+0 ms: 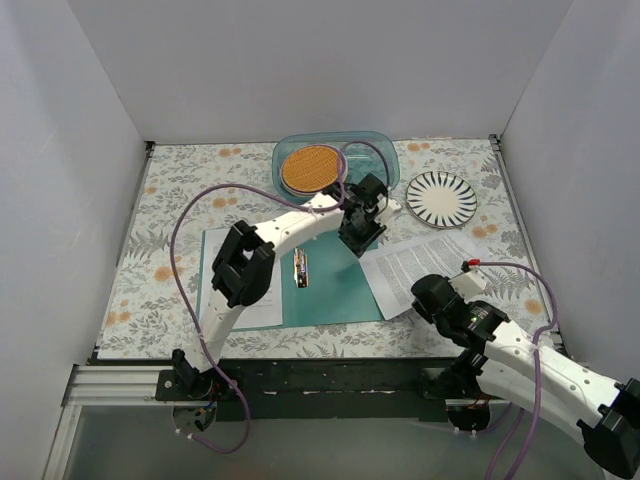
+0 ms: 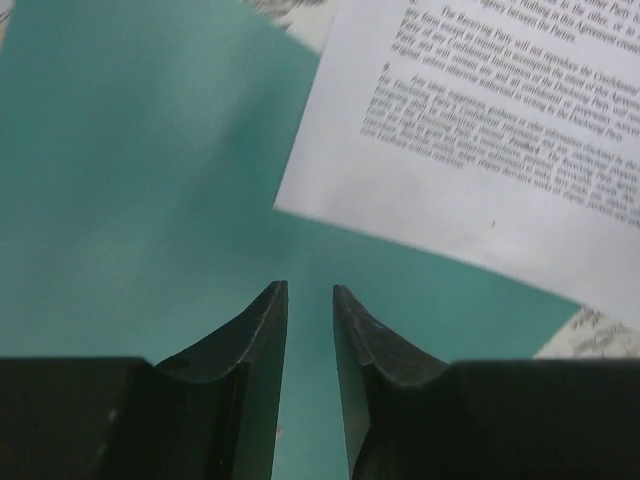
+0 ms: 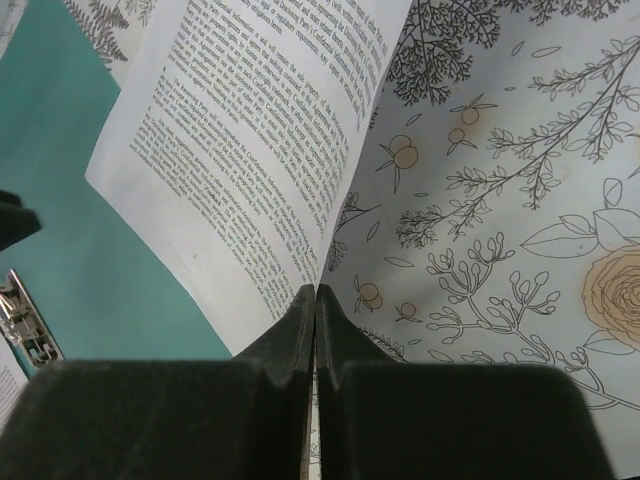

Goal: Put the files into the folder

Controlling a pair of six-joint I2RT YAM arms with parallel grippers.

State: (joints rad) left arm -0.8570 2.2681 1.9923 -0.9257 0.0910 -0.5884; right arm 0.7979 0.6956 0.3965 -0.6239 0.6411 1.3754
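Files [image 3: 250, 150], white printed paper sheets, pinched at edge by clenched right gripper [image 3: 316, 295], probably for dragging onto flat teal folder [image 2: 130, 180]. Left gripper [image 2: 310, 290] slightly parted, empty.

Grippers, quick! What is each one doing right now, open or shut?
Left gripper: fingers slightly open, empty, above the flat teal-green folder.
Right gripper: closed, pinching the white printed paper sheet.

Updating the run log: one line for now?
right pincer shut on white printed paper sheet | left pincer open above flat teal folder
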